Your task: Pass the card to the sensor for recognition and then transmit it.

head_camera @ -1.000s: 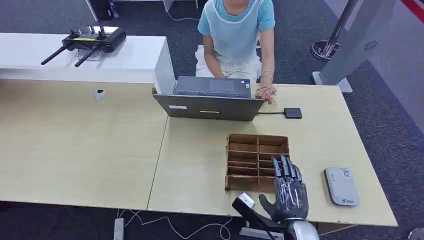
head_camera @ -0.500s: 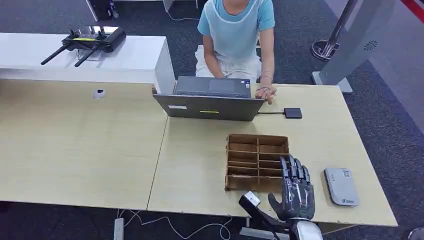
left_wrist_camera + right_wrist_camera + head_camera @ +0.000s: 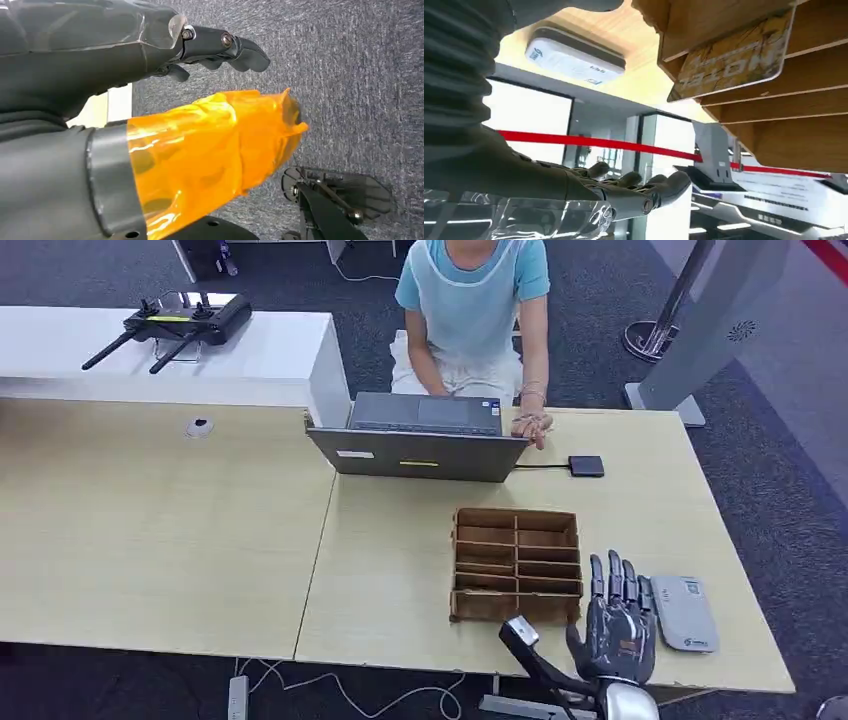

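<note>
Bright even indoor light, soft shadows, sharp head view, backlit glare behind right wrist view

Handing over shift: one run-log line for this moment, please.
right hand: open, empty, between brown wooden slotted box and grey card sensor | yellow card: in box | left hand: holds nothing

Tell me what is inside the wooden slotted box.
The right wrist view shows one yellowish card tucked in a slot of the box. From the head view, the dividers hide the slots' contents.
</note>
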Robot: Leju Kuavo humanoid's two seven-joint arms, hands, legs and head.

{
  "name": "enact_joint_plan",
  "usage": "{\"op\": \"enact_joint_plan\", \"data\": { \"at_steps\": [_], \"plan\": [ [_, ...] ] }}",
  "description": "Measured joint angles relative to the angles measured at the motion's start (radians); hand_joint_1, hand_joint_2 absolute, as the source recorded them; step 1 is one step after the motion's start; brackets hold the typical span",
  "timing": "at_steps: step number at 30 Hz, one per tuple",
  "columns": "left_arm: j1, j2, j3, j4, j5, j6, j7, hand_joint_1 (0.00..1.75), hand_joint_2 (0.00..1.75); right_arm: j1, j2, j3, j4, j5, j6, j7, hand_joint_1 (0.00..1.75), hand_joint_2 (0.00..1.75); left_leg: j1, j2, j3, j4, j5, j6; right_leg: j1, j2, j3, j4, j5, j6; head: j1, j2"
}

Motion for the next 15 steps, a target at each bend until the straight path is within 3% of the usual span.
{"op": "enact_joint_plan", "data": {
  "at_steps": [15],
  "plan": [
    [0.000, 0.000, 0.000, 0.000, -0.031, 0.000, 0.003, 0.00, 0.00, -0.057, -0.067, 0.146, -0.001, 0.000, -0.011, 0.034, 0.14, 1.75, 0.000, 0.000, 0.000, 0.000, 0.000, 0.000, 0.000, 0.000, 0.000, 0.000, 0.000, 0.000, 0.000, 0.000]
  ]
}}
